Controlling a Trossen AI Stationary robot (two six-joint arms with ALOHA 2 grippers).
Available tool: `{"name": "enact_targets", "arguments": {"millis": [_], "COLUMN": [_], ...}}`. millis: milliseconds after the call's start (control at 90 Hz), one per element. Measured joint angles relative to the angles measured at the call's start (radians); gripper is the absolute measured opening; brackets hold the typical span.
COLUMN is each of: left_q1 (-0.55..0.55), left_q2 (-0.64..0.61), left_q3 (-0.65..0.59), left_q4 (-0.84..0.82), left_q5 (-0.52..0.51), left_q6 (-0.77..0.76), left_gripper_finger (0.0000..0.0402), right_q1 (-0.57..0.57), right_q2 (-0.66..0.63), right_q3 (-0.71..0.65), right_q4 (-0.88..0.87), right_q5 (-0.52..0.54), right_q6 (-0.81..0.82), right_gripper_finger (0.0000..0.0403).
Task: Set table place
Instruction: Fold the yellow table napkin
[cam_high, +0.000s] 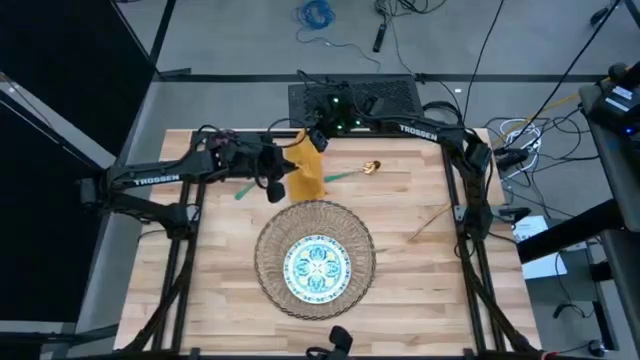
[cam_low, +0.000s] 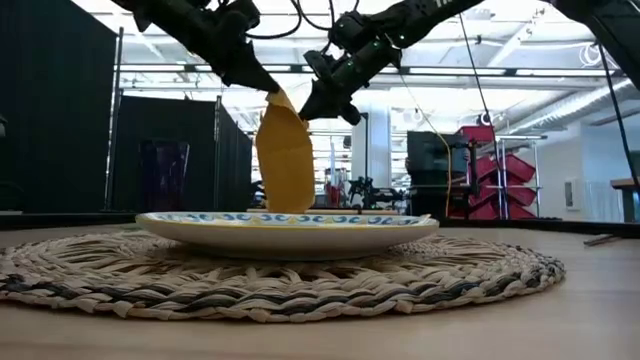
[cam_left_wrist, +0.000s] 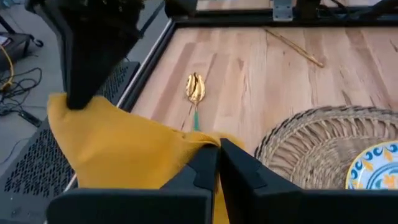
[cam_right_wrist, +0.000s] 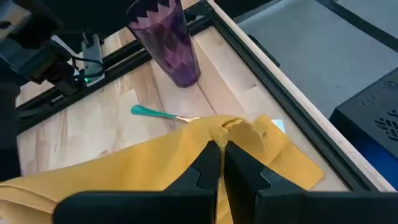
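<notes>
Wooden table holds woven placemat with plate; at 12 o'clock of it, left gripper and right gripper both pinch yellow napkin aloft; spoon at 1 o'clock.

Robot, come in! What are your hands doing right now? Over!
Left gripper and right gripper both shut on the yellow napkin, lifted off the table. Plate on placemat. Spoon beside the napkin; nothing blocking.

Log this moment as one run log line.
left end effector: shut on napkin | right end effector: shut on napkin, lifted | plate: on placemat
</notes>
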Motion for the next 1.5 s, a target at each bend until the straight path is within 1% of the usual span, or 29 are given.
{"name": "enact_targets", "arguments": {"millis": [222,344,500,589,689,778,856,956,1022,1278,1422,1500], "left_q1": [0.005,0.004,-0.004,-0.024,-0.063,-0.100,-0.133,-0.184,-0.220,-0.355,-0.420,-0.453], "left_q2": [-0.009,-0.009,-0.009,-0.009,-0.020,-0.070,-0.119,-0.155,-0.176,-0.180,-0.180,-0.181], "left_q3": [0.002,0.002,0.002,0.002,0.001,-0.001,0.002,0.001,0.001,0.000,0.000,-0.014], "left_q4": [-0.014,0.018,0.039,0.033,0.012,-0.031,-0.083,-0.142,-0.173,-0.196,-0.229,-0.220], "left_q5": [-0.003,-0.002,0.038,0.040,-0.022,-0.067,-0.103,-0.158,-0.174,-0.248,-0.298,-0.309], "left_q6": [-0.008,-0.016,-0.038,-0.052,-0.052,-0.058,-0.092,-0.134,-0.161,-0.226,-0.262,-0.293], "left_gripper_finger": [0.0000,0.0000,0.0000,0.0000,0.0000,0.0000,0.0000,0.0000,0.0000,0.0000,0.0000,0.0000], "right_q1": [0.011,0.013,0.013,0.014,0.028,0.048,0.064,0.090,0.115,0.225,0.283,0.307], "right_q2": [0.000,0.000,0.000,0.000,-0.001,-0.001,-0.001,-0.001,-0.001,0.005,0.041,0.066], "right_q3": [0.000,0.000,0.000,0.000,0.000,0.000,0.000,0.000,0.000,0.000,0.000,0.000], "right_q4": [0.016,0.016,-0.001,-0.003,0.021,0.040,0.048,0.055,0.068,0.103,0.143,0.167], "right_q5": [-0.002,-0.001,-0.006,-0.059,-0.103,-0.112,-0.148,-0.154,-0.155,-0.154,-0.154,-0.158], "right_q6": [-0.004,-0.008,-0.016,-0.023,-0.023,-0.024,-0.024,-0.023,-0.016,0.024,0.061,0.075], "right_gripper_finger": [0.0000,0.0000,0.0000,0.0000,0.0000,0.0000,0.0000,0.0000,0.0000,0.0000,0.0000,0.0000]}}
